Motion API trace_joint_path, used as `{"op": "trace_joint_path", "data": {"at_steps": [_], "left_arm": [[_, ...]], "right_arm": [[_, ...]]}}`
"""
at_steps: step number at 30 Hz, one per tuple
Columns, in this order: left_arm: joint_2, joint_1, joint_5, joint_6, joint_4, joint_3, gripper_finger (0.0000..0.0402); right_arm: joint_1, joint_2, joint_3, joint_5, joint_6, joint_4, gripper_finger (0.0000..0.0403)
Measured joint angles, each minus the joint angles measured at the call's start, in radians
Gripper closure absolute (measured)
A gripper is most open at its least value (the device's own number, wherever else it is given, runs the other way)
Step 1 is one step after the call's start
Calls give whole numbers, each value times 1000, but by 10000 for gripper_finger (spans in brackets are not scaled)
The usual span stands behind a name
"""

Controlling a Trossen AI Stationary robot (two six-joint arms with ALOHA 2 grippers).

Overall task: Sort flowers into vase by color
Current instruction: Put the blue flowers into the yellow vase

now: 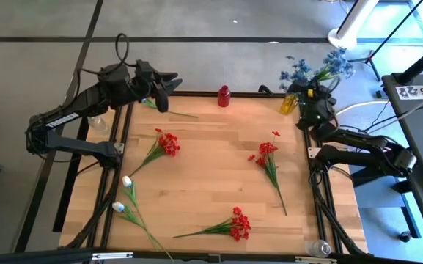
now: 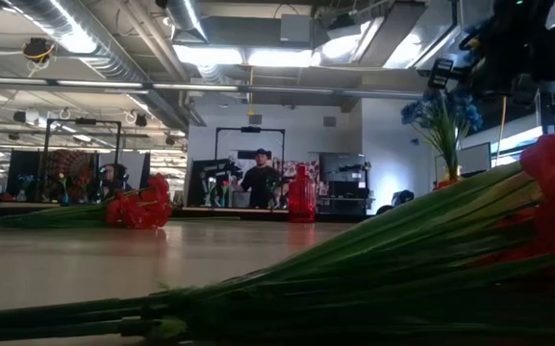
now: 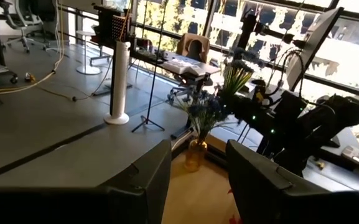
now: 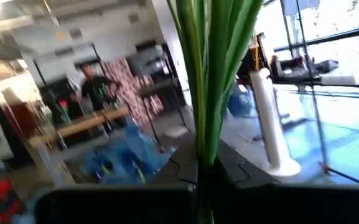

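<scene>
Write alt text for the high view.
Three red flower sprays and two white ones lie across the wooden table. The right pincer holds blue flowers over a yellow vase at the far right corner; the left pincer hangs open at the far left.

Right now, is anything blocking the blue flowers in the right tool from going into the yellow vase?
Nothing visible. The right tool holds the blue flowers by their stems right beside the yellow vase at the table's far right corner.
</scene>
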State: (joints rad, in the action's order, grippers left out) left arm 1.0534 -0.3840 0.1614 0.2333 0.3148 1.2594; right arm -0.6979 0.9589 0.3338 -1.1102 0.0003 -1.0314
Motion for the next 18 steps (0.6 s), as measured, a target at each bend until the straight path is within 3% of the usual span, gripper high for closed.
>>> {"op": "trace_joint_path", "data": {"at_steps": [4,7,18], "left_arm": [[-3,0,0,0,15,0,253],[-3,0,0,0,26,0,253],[-3,0,0,0,46,0,253]], "right_arm": [[8,8,-1,30,-150,-160,394],[11,8,-1,34,-207,-160,394],[11,119,-1,138,-192,-133,394]]}}
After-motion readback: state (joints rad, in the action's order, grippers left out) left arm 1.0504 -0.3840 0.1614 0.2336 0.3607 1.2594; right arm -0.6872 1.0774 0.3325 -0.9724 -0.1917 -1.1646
